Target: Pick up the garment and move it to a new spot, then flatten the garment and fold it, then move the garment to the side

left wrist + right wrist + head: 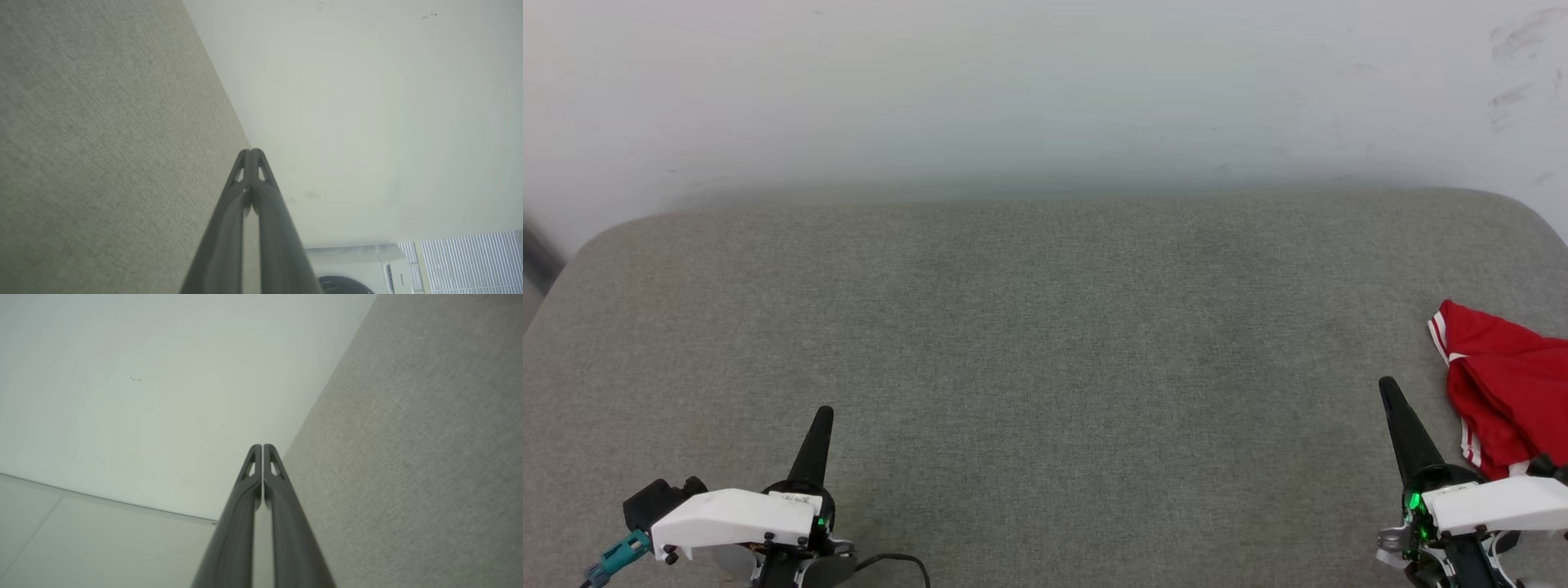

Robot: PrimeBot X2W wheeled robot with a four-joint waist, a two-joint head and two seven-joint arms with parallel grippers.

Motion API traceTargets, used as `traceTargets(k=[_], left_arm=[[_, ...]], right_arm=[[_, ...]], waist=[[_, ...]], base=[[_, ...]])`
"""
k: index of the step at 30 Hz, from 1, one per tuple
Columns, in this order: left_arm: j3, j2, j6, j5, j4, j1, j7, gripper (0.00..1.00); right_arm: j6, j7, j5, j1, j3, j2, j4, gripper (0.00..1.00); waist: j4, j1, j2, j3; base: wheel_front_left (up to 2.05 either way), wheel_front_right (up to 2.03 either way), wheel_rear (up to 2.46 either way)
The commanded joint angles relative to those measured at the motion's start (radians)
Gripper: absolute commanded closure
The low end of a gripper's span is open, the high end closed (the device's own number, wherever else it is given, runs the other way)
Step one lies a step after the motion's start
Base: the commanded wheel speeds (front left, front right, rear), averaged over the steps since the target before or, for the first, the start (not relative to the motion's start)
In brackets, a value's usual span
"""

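The garment [1507,384], red with white stripe trim, lies bunched at the right edge of the grey cushioned surface [1045,343], partly cut off by the head view's edge. My right gripper [1387,387] is shut and empty, just left of the garment, fingers pointing up and slightly left. At the lower left my left gripper [825,412] is shut and empty over bare fabric, far from the garment. In the left wrist view my left gripper [252,152] has its fingers pressed together. In the right wrist view my right gripper [262,446] shows the same.
A pale wall [1045,90] rises behind the surface's far edge. A white washing machine [359,269] and window blinds [470,261] appear in the left wrist view. A black cable [894,562] trails by my left wrist.
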Motion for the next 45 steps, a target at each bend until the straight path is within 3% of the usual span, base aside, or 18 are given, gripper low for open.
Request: traceTargets(k=[1, 45], left_arm=[[0.013, -0.003, -0.009, -0.018, -0.002, -0.025, 0.006, 1.00], [0.120, -0.059, -0.091, -0.243, 0.025, -0.040, 0.088, 1.00]], right_arm=[[0.000, 0.003, 0.026, -0.018, -0.003, 0.003, -0.001, 1.00], [0.000, 0.027, 0.329, -0.057, -0.028, 0.011, 0.058, 1.00]], waist=[[0.001, -0.0001, 0.0000, 0.000], [0.020, -0.0001, 0.0000, 0.008]], base=[[0.00, 0.00, 0.00], [0.00, 0.00, 0.00]])
